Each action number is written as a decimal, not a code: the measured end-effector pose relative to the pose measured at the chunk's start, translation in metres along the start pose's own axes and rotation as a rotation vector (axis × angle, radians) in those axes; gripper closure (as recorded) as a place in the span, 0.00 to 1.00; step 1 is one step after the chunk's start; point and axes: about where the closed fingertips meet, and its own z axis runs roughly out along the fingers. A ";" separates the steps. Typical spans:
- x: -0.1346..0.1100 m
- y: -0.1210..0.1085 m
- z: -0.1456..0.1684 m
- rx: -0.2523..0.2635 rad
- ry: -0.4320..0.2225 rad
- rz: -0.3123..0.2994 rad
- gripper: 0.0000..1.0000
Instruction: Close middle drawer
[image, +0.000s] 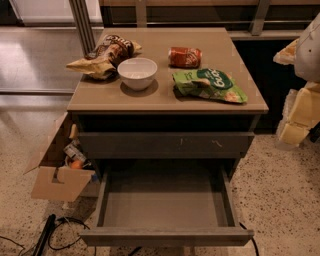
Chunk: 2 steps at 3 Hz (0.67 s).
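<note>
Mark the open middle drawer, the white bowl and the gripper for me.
middle drawer (167, 236), camera view, middle of its pulled-out front panel.
white bowl (137, 84), camera view, near outer wall.
gripper (300, 112), camera view, pale body at the far right edge, apart from the drawer.

What we cannot make out

The claw (292, 127) belongs to the pale, blurred shapes at the right edge beside the table (165, 102), cut off by the frame. The open middle drawer (167, 207) hides the floor (280, 200) under it; the odds and ends in the cardboard box (55, 172) are too small for us to name; a black cable (47, 234) runs off the bottom edge.
</note>
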 end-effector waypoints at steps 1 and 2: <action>0.000 0.000 0.000 0.000 0.000 0.000 0.00; 0.008 0.008 0.017 -0.009 -0.022 0.024 0.00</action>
